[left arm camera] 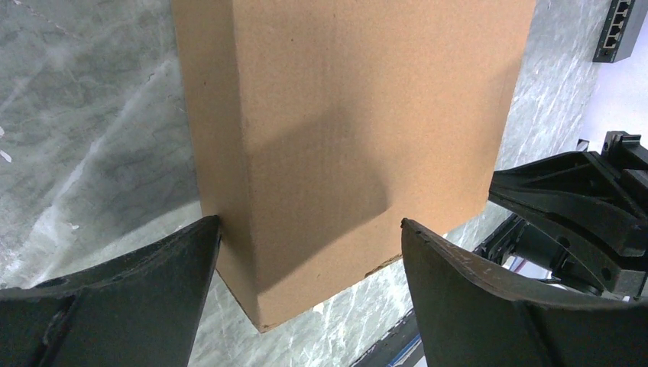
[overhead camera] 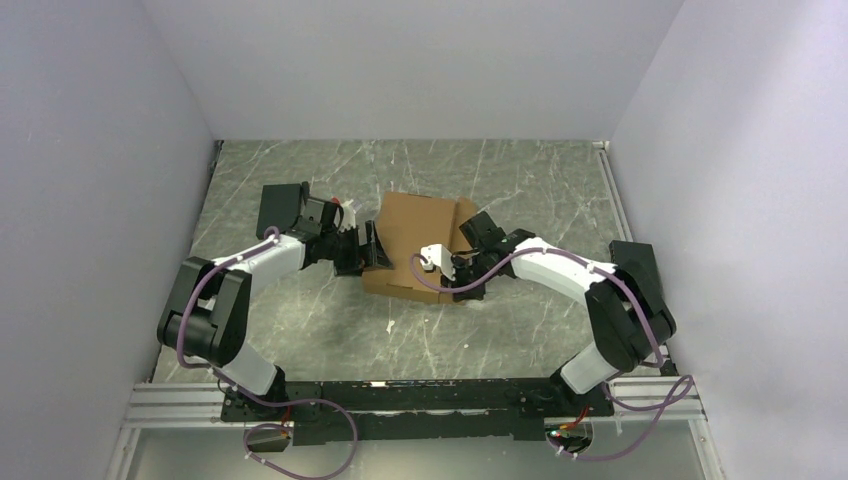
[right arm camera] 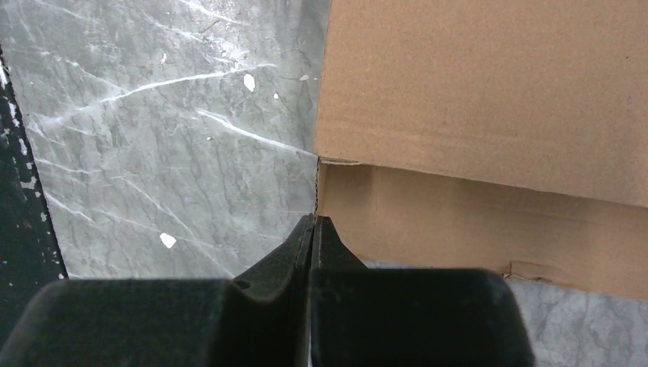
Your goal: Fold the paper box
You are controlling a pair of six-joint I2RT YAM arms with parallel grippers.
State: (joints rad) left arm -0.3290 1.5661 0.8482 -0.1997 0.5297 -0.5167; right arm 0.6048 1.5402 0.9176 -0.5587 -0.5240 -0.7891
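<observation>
left hand (left arm camera: pixel 309 229) sits closest in its wrist view: fingers (left arm camera: pixel 137 298) spread wide, both at the near end of the paper box (overhead camera: pixel 405 230). one fingertip looks to touch the box's side wall and the other is over the broad top face. cannot tell whether either presses. judged open at the box, not gripping it.

right hand (right arm camera: pixel 313 229): fingers pressed tight together, the box's thin cardboard edge between them. tips sit at a corner of the box, where an upper panel overhangs a lower wall. box lies ahead and to the right of these tips.

box position: on the grey surface (overhead camera: pixel 330 330), between the two hands, left hand at its left side, right hand at its right side. both about equally close.

orientation: from the left hand the box runs straight ahead, broad face up, a narrow wall folded down on the left of that view. overhead it reads nearly square, so long axis not settled.

judgement: box partly folded. next move likely turns on the left hand closing across the box's end to steady it while the right hand pushes at the corner seam. risk: box slides.
</observation>
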